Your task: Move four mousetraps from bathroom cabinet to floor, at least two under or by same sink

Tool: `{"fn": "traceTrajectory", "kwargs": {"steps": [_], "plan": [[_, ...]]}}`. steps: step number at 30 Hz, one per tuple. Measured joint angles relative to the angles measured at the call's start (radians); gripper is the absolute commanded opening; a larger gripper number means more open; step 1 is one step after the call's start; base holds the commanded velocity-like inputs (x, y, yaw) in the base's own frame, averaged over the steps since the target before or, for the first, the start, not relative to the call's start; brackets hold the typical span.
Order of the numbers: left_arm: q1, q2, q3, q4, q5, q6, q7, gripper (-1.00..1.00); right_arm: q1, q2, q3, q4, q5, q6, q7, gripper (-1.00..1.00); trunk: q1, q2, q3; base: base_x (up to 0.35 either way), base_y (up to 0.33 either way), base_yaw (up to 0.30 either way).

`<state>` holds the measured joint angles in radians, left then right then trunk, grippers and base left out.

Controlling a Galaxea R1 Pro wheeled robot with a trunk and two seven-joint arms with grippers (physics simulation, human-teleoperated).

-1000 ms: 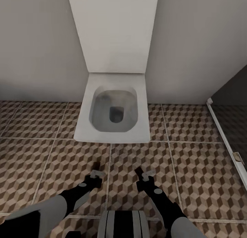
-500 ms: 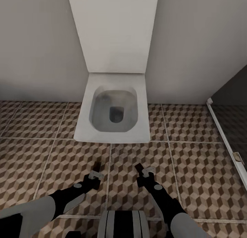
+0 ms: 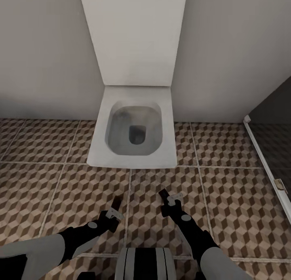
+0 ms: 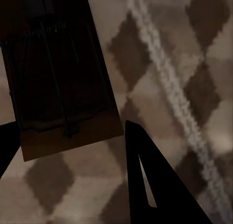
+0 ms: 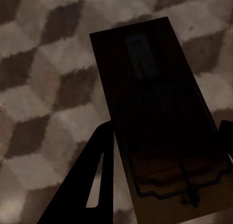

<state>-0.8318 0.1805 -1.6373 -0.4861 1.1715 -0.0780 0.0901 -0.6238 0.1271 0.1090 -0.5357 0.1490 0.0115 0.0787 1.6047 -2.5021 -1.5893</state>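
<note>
Both arms are cut off by the head view's lower edge, and the traps they carry read there as little more than dark slivers ahead of the fingers. The left gripper (image 3: pixel 114 209) holds a mousetrap (image 3: pixel 117 201) low over the bathroom floor (image 3: pixel 60 191); in the left wrist view the same mousetrap (image 4: pixel 58 78) sits dim and shadowed between the dark fingers (image 4: pixel 150 185), its black wire frame just visible on the wood. The right gripper (image 3: pixel 167 201) is likewise clamped on a second mousetrap (image 3: pixel 163 195), seen in the right wrist view as a dark board (image 5: pixel 160 117) with a pale plate and a wire loop. No writing can be read on either. A square white toilet (image 3: pixel 135 128) stands against the wall ahead, well apart from both grippers.
</note>
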Motion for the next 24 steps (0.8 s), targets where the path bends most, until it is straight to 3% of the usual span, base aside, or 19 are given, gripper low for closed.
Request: {"fn": "traceTrajectory", "kwargs": {"steps": [16,19,20,22,24], "plan": [[0.000,0.012,0.011,-0.005,0.008,-0.004,0.003,-1.00,0.001,0.001,0.002,0.012,-0.001,-0.025,0.028,-1.00,0.000,0.000,0.000,0.000,0.000,0.000],[0.000,0.021,0.038,-0.028,0.009,-0.004,0.004,-1.00,0.001,0.001,0.002,0.013,-0.001,-0.025,0.030,-1.00,0.000,0.000,0.000,0.000,0.000,0.000],[0.000,0.028,0.055,-0.043,0.009,-0.004,0.004,-1.00,0.001,0.001,0.002,0.013,-0.001,-0.025,0.030,-1.00,0.000,0.000,0.000,0.000,0.000,0.000],[0.000,0.065,0.088,-0.114,0.007,-0.003,0.004,-1.00,0.001,0.001,0.003,0.014,-0.001,-0.025,0.030,-1.00,0.000,0.000,0.000,0.000,0.000,0.000],[0.001,0.118,0.098,-0.212,0.006,0.000,0.006,-1.00,0.001,0.002,0.003,0.014,-0.001,-0.025,0.031,-1.00,0.000,0.000,0.000,0.000,0.000,0.000]]}}
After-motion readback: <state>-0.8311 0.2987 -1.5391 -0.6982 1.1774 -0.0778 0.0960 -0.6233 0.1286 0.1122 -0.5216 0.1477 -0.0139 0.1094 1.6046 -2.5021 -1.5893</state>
